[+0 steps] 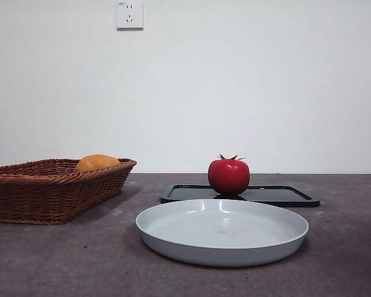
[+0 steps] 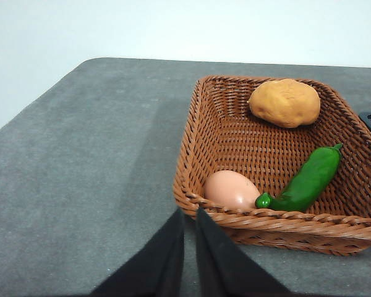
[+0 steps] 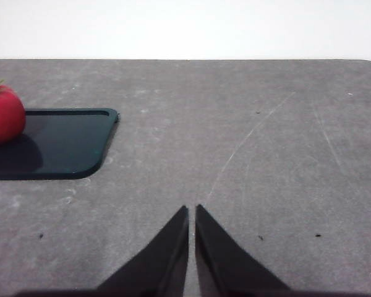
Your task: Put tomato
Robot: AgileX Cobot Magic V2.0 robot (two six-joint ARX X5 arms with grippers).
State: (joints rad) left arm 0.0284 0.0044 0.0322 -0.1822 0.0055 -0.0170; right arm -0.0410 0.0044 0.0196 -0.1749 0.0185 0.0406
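The glossy red tomato (image 1: 229, 176) with a green stem stands upright on a flat black tray (image 1: 278, 197) behind a shallow grey plate (image 1: 222, 232). In the right wrist view the tomato (image 3: 3, 114) sits at the edge, on the black tray (image 3: 55, 145). My right gripper (image 3: 191, 210) hovers shut over bare table, well apart from the tray. My left gripper (image 2: 189, 213) is shut too, just outside the near rim of the wicker basket (image 2: 204, 133). Neither gripper shows in the front view.
The brown wicker basket (image 1: 49, 185) stands at the left and holds an orange-yellow rounded item (image 2: 284, 102), a green pepper (image 2: 306, 179) and a pale egg (image 2: 230, 189). A wall socket (image 1: 129, 14) is on the white wall behind.
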